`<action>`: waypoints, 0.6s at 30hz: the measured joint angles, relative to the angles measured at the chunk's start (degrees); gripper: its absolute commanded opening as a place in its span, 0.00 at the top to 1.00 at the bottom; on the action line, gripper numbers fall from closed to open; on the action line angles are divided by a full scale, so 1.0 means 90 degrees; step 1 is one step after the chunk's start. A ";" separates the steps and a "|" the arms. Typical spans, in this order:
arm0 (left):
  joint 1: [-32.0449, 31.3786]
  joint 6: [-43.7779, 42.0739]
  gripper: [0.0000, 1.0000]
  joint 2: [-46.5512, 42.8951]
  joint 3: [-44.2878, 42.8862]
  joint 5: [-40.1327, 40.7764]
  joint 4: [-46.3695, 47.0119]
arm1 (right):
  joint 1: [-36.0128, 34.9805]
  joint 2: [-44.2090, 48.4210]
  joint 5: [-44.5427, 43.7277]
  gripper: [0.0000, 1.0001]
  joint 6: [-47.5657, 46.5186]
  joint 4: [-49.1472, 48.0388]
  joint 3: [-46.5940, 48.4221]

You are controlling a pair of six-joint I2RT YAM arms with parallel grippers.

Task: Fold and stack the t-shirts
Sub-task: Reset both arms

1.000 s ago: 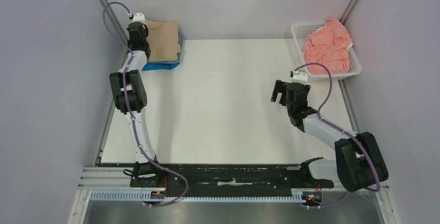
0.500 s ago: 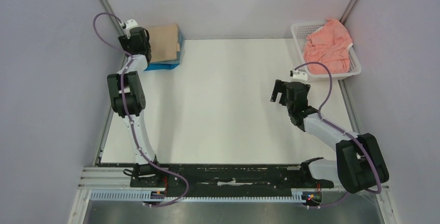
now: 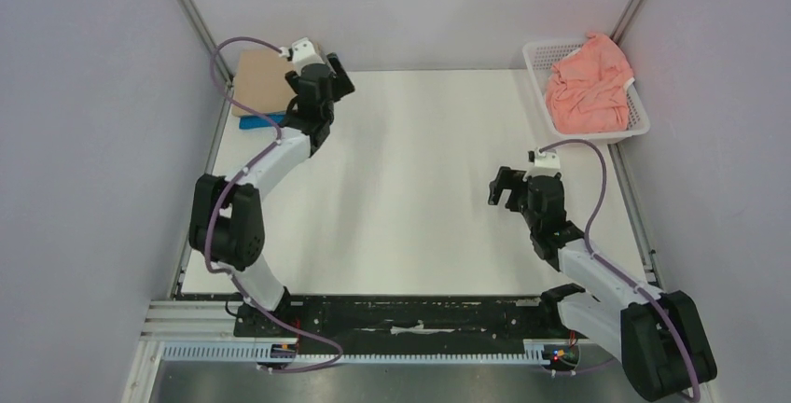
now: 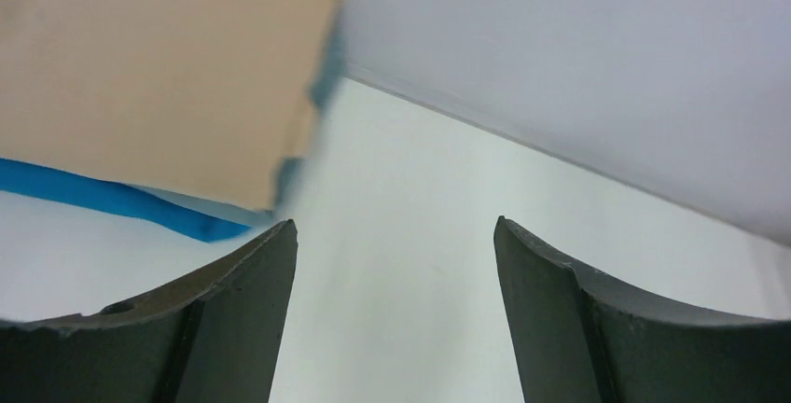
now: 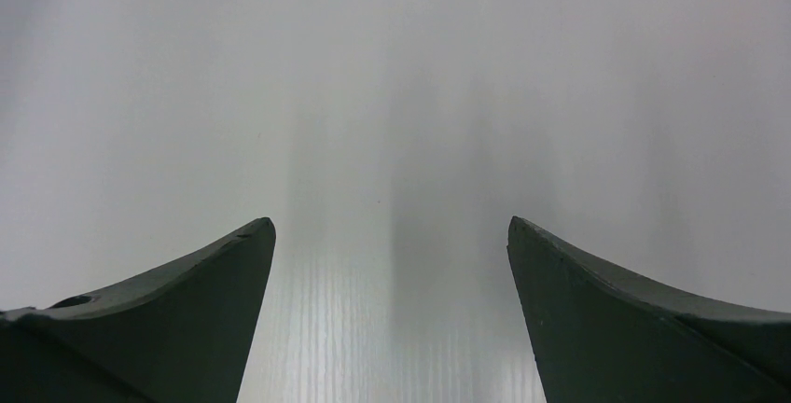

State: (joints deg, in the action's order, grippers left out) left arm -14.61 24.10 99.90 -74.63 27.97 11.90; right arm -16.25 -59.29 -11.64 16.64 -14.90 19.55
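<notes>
A folded tan t-shirt (image 3: 261, 81) lies on top of a stack at the far left corner, with a bright blue t-shirt (image 3: 250, 123) showing under its near edge. In the left wrist view the tan t-shirt (image 4: 159, 67) sits upper left over a pale grey-blue layer (image 4: 201, 205) and the blue t-shirt (image 4: 103, 196). My left gripper (image 3: 341, 76) (image 4: 395, 226) hangs open and empty just right of the stack. A crumpled salmon-pink t-shirt (image 3: 588, 86) fills the basket. My right gripper (image 3: 502, 188) (image 5: 392, 221) is open over bare table.
The white lattice basket (image 3: 644, 121) stands at the far right corner against the wall. Grey walls close in the table on the left, back and right. The arms' black base rail (image 3: 410, 314) runs along the near edge.
My left gripper opened, let go of the tan t-shirt on the stack and swung right, away from it. My right arm drew back slightly toward the near edge, still open.
</notes>
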 measured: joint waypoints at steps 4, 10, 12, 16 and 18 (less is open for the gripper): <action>-0.0721 0.0134 0.17 -0.0792 0.0250 -0.0998 -0.0534 | 0.0000 0.0712 0.0148 0.02 -0.0024 -0.0097 -0.0510; -0.1498 0.0182 0.17 -0.2623 0.2025 -0.1693 -0.1146 | 0.0000 0.1836 0.0221 0.02 -0.0015 -0.0102 -0.1166; -0.1889 0.0211 0.16 -0.3274 0.2637 -0.1792 -0.1433 | 0.0000 0.2154 0.0262 0.02 0.0012 -0.0100 -0.1358; -0.2402 0.0398 0.16 -0.4393 0.3665 -0.1831 -0.1970 | 0.0000 0.2917 0.0333 0.02 0.0112 -0.0068 -0.1902; -0.2416 0.0505 0.16 -0.4816 0.4005 -0.1746 -0.2319 | 0.0000 0.3264 0.0357 0.02 0.0153 0.0029 -0.2110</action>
State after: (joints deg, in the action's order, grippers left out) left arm -36.36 28.64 56.55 -38.59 12.25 -8.97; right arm -16.25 -29.91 -8.43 18.02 -14.63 0.56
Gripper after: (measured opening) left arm 0.832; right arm 0.979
